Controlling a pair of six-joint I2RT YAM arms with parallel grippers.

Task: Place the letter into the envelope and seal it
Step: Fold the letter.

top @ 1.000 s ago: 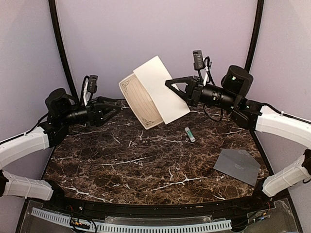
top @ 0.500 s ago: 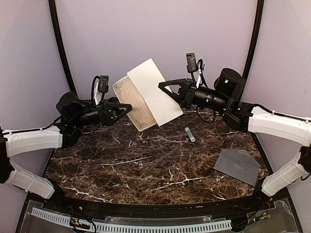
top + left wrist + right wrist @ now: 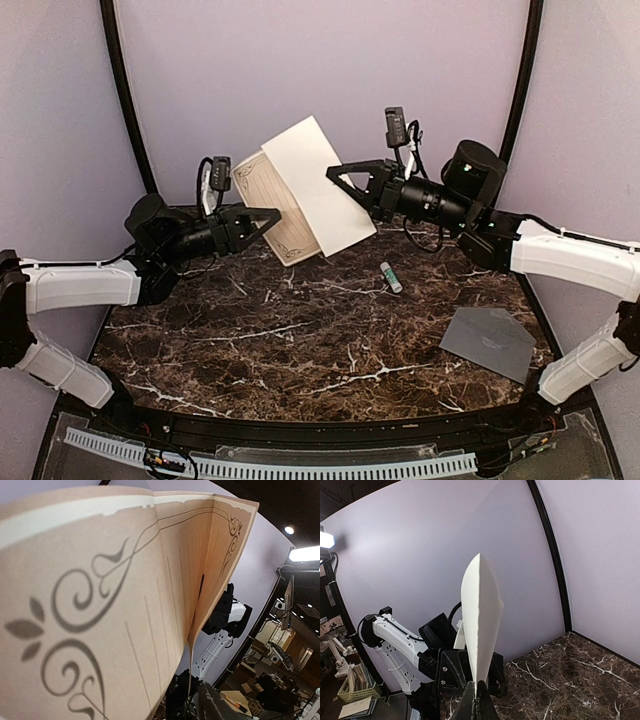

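Note:
The letter [image 3: 300, 195] is a cream sheet with an ornate border, folded along its middle and held in the air at the back of the table. My right gripper [image 3: 334, 176] is shut on its right half; the right wrist view shows the letter edge-on [image 3: 480, 625] rising from the closed fingertips [image 3: 479, 702]. My left gripper [image 3: 268, 220] is open, its tips at the letter's printed left half. The letter's printed inner face [image 3: 100, 605] fills the left wrist view, hiding my left fingers. The grey envelope [image 3: 487, 343] lies flat at the table's right front.
A small glue stick [image 3: 390, 277] lies on the dark marble table [image 3: 300, 340] below the right gripper. Black frame posts [image 3: 125, 100] stand at the back corners before the lilac walls. The left gripper body [image 3: 447, 672] shows behind the letter in the right wrist view.
My left gripper has moved right until its open tips meet the letter's left half. The right gripper shifted the letter slightly left, then held still.

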